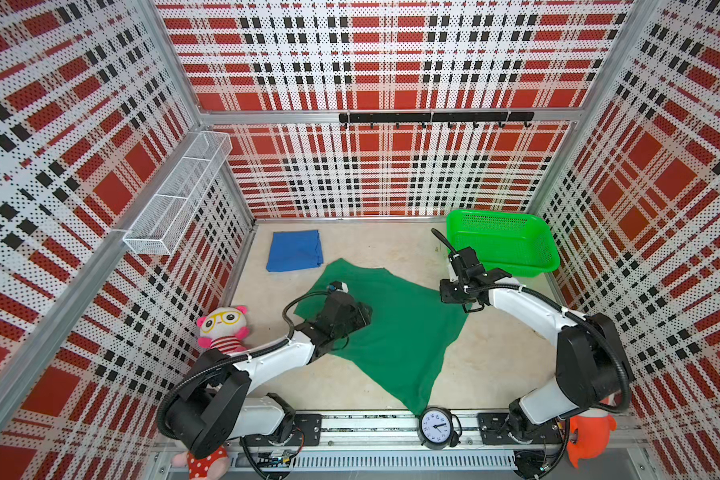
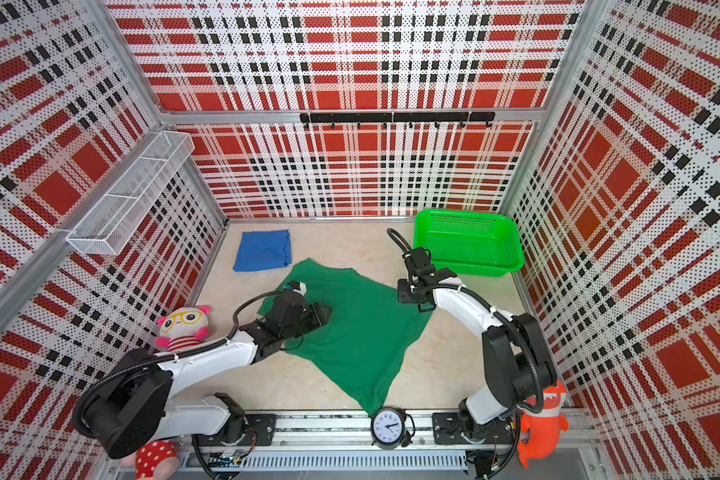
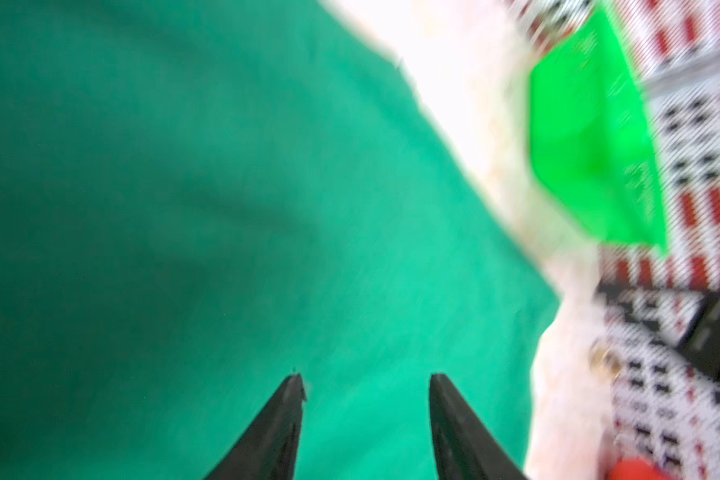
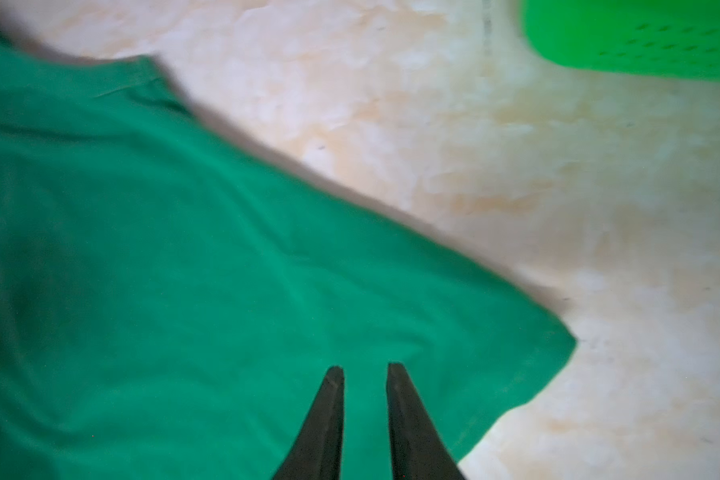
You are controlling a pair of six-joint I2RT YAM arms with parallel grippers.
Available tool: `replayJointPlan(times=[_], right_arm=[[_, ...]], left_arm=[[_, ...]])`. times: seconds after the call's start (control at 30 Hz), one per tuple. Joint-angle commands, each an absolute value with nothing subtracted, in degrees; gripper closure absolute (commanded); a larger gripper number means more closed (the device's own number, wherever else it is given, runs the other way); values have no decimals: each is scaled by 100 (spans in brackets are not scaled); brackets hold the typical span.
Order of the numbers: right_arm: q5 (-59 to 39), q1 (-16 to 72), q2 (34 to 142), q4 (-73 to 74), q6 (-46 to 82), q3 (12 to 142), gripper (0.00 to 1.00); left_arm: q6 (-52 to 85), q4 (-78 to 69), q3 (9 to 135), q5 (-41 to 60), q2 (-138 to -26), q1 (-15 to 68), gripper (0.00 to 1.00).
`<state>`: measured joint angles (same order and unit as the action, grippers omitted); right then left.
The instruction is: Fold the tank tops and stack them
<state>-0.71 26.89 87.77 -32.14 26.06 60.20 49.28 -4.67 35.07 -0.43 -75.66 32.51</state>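
**Green tank top lies spread and skewed, with both grippers empty above it**

The dark green tank top (image 1: 395, 332) lies open and unfolded on the table (image 1: 495, 365), turned like a diamond. The left gripper (image 3: 366, 380) hovers directly above its middle, jaws set wide with nothing between them. The right gripper (image 4: 364, 368) sits over the cloth just inside one hemmed corner, jaws only a narrow slit apart and holding nothing. The blue tank top (image 1: 294, 250) lies folded into a neat square well beyond the left gripper, apart from the green cloth. A bright green basket (image 1: 520, 268) stands close behind the right gripper.

Judged from this, several things could go wrong:

- The left gripper is over mid-fabric, not an edge. Closing there would likely pinch a bunch of cloth and make a crumpled fold.
- The right gripper's gap looks too narrow to slip over the hem. It may push the corner along the table instead of gripping it.
- The garment lies askew between the two grippers, so lifting uneven points would probably twist the fold.
- The corner farthest from both grippers reaches the front rail beside a clock (image 1: 435, 428). Dragging the cloth could snag there.
- A wide swing by the right arm could knock the basket.
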Motion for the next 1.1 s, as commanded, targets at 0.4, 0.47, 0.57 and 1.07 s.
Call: replayJointPlan(times=[0.4, 0.47, 0.57, 1.07], right_arm=[[251, 3092, 8983, -3371, 3595, 4585, 78], [296, 2780, 9271, -3215, 3375, 4779, 79], [395, 2490, 9859, -2983, 2963, 5370, 80], [-438, 2629, 9291, -3161, 2582, 6082, 79]], left_arm=[[4014, -1367, 3651, 413, -9365, 1652, 49], [4068, -1492, 3325, 421, -9224, 1504, 49], [4156, -1616, 2840, 479, -8903, 1113, 49], [4047, -737, 3177, 246, -7622, 1004, 49]])
